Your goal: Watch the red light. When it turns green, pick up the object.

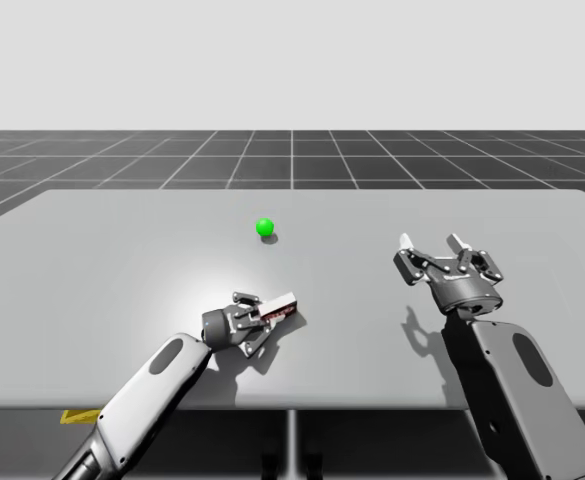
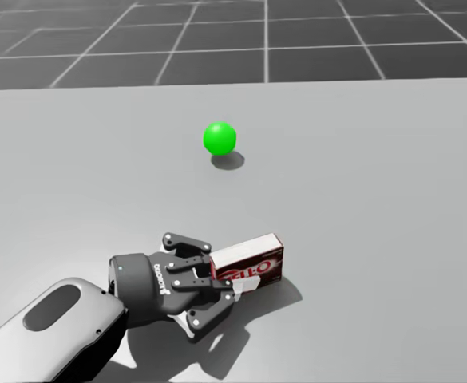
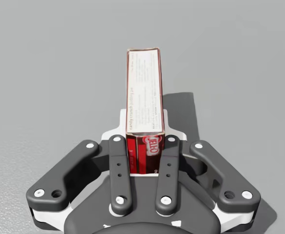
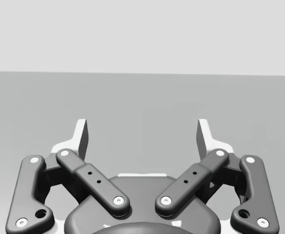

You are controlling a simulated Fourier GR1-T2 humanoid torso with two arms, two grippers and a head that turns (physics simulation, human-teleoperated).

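Observation:
The light (image 1: 264,227) (image 2: 219,137) is a green ball on the grey table, past the middle. A small red and white box (image 1: 280,309) (image 2: 251,262) (image 3: 143,105) lies on the table near the front left. My left gripper (image 1: 259,320) (image 2: 225,283) (image 3: 143,129) is shut on the box's near end, one finger pressing each long side, and the box sticks out ahead of it. My right gripper (image 1: 432,242) (image 4: 142,134) hovers at the right over the table, open, with nothing between its fingers.
The table's front edge (image 1: 292,406) runs just behind my left forearm. Bare grey tabletop (image 1: 122,250) stretches around the box and the light. A dark gridded floor (image 1: 292,160) lies beyond the far edge.

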